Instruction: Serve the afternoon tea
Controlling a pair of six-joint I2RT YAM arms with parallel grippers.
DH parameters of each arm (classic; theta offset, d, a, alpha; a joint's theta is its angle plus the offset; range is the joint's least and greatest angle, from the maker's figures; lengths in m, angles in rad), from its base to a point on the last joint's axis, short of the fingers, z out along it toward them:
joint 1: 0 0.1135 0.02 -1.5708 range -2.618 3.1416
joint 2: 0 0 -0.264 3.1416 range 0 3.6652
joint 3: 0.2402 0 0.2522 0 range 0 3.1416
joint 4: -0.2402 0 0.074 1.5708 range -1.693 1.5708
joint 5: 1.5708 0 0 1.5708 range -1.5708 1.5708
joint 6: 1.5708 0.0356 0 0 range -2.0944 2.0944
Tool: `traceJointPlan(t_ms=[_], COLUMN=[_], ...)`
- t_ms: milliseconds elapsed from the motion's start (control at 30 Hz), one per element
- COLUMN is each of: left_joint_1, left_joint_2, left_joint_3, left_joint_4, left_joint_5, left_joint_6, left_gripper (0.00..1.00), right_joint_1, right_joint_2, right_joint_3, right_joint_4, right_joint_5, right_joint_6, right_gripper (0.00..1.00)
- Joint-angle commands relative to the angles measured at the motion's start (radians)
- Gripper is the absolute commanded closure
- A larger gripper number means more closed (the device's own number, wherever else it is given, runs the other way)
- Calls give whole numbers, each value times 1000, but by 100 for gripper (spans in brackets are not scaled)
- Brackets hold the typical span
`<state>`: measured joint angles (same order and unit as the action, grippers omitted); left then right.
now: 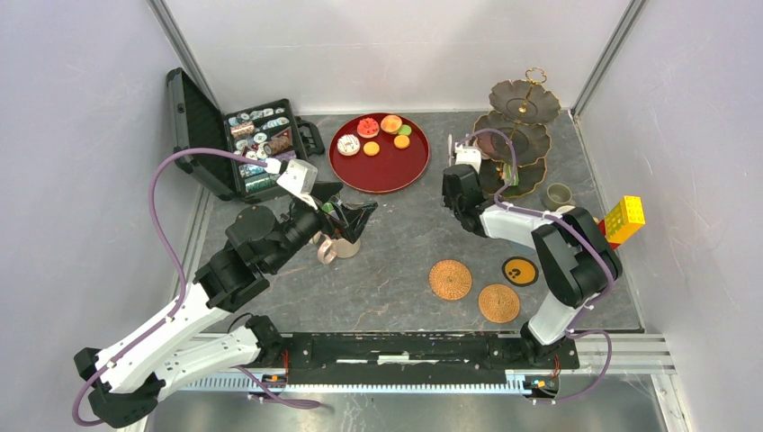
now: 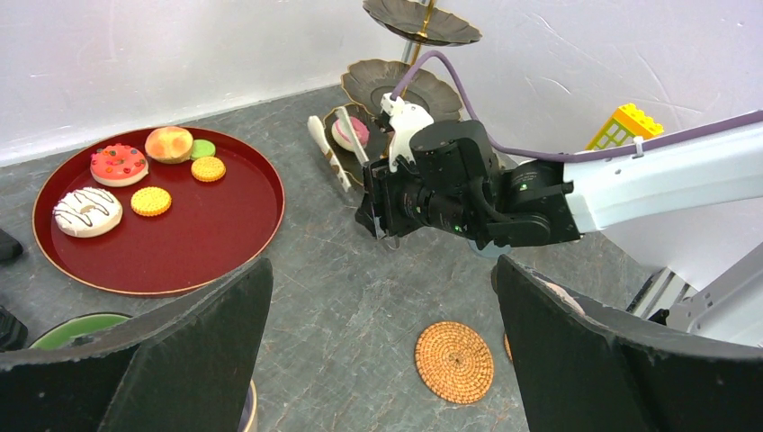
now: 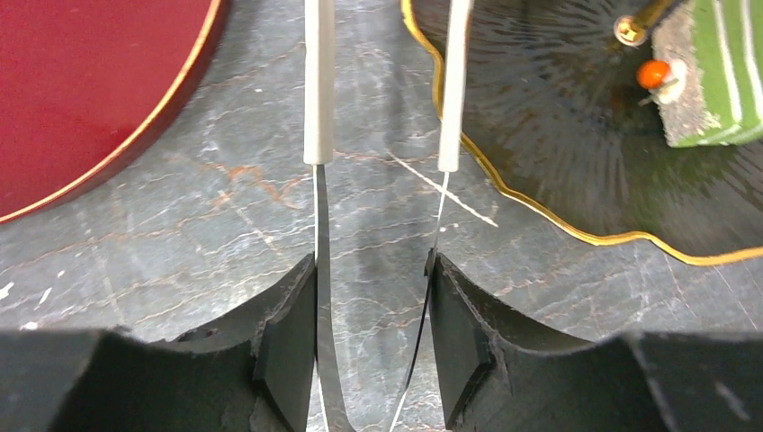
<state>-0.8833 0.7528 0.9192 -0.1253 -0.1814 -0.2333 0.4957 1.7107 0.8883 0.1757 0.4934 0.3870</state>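
My right gripper is shut on a pair of metal tongs with white tips. Nothing is between the tips, which point at the table between the red tray and the dark three-tier stand. A green striped cake and a pink cake sit on the stand's lowest tier. Several more cakes lie on the red tray. My left gripper hangs open and empty above a beige mug and a green-lined mug.
An open black case of small items stands at the back left. Two woven coasters and a black-rimmed yellow one lie front right. A small grey mug and a yellow brick toy sit right of the stand.
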Motion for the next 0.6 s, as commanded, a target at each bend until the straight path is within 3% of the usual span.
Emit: traceJointPlan(t_ms=[0, 333, 567], left_joint_1=[-1, 0, 4], left_joint_2=[-3, 6, 8], left_joint_3=[33, 33, 34], left_joint_4=[29, 29, 27], left_joint_5=[-5, -6, -6], left_joint_6=[42, 41, 40], left_gripper=[0, 0, 0], right_joint_1=[4, 17, 30], right_joint_2=[-33, 2, 158], right_joint_3=[17, 151, 436], right_joint_4=[24, -47, -282], right_joint_5=[-159, -440, -500], right_joint_6=[-95, -145, -150], right_gripper=[51, 53, 53])
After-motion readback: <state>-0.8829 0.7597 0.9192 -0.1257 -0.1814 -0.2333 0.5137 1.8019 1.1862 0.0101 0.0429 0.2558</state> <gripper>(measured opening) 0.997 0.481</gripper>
